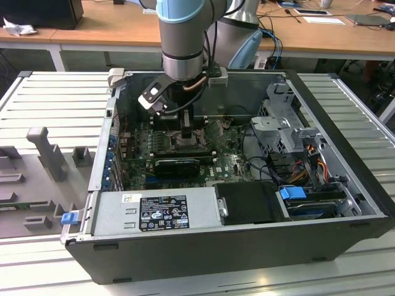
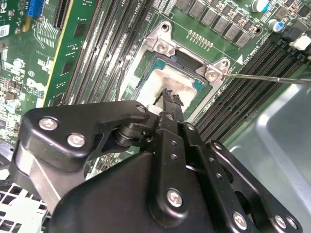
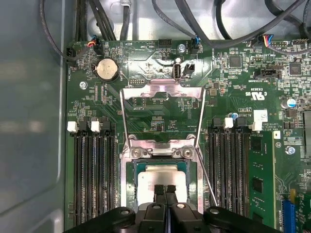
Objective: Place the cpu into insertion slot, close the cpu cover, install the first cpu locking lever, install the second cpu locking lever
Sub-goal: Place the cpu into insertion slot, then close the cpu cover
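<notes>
Here, one pincer [image 3: 164,189], closed and empty, over one cpu [image 3: 155,174] in one insertion slot [image 3: 131,182]; one cpu cover [image 3: 146,92] open.

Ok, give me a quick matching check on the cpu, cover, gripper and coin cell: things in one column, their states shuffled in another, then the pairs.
Things
1. cpu
2. cover
3. gripper
4. coin cell

States
A. fingertips together, over the cpu
B. round and silvery
C. open, tipped back off the slot
D. lying in the slot

Pairs: 1-D, 2-C, 3-A, 4-B
</notes>
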`<state>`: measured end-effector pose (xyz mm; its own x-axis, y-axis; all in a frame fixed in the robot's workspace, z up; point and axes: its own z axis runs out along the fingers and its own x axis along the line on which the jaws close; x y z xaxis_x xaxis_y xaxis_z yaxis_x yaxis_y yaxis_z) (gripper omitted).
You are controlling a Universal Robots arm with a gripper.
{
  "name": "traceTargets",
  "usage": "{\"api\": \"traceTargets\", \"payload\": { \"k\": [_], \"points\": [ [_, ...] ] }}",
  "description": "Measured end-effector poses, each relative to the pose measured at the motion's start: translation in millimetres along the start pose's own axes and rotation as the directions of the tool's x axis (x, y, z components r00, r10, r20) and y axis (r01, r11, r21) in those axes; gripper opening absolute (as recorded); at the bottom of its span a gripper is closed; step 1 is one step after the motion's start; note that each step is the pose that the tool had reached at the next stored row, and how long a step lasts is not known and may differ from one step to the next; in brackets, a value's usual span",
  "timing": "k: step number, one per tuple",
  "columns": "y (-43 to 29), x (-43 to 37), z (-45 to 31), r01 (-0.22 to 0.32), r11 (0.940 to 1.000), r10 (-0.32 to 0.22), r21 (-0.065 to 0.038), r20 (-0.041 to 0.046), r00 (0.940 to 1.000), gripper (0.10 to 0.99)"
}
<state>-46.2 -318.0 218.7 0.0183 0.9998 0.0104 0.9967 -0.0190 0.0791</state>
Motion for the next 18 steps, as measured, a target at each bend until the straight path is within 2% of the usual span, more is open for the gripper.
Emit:
{"api": "traceTargets", "payload": {
  "k": [2, 4, 5, 7, 11, 15, 17, 18],
  "points": [
    [0.4, 0.1, -4.7, 0.000, 1.0000, 0.000, 0.000, 0.0000, 1.0000, 0.106],
    [0.6, 0.1, -6.0, 0.000, 1.0000, 0.000, 0.000, -0.0003, 1.0000, 0.106],
    [1.7, 0.1, -6.0, 0.000, 1.0000, 0.000, 0.000, -0.0001, 1.0000, 0.106],
    [8.5, -2.3, -5.5, 0.000, 1.0000, 0.000, 0.001, -0.0001, 1.0000, 0.106],
    [10.6, -3.2, -6.3, 0.000, 1.0000, 0.000, 0.002, -0.0017, 1.0000, 0.106],
    [11.5, -3.0, -16.9, 0.000, 1.0000, 0.000, 0.002, -0.0020, 1.0000, 0.106],
    [11.9, -2.8, -24.5, 0.000, 1.0000, 0.000, 0.002, -0.0020, 1.0000, 0.106],
    [12.4, -2.6, -31.4, 0.000, 1.0000, 0.000, 0.002, -0.0021, 1.0000, 0.106]
  ]
}}
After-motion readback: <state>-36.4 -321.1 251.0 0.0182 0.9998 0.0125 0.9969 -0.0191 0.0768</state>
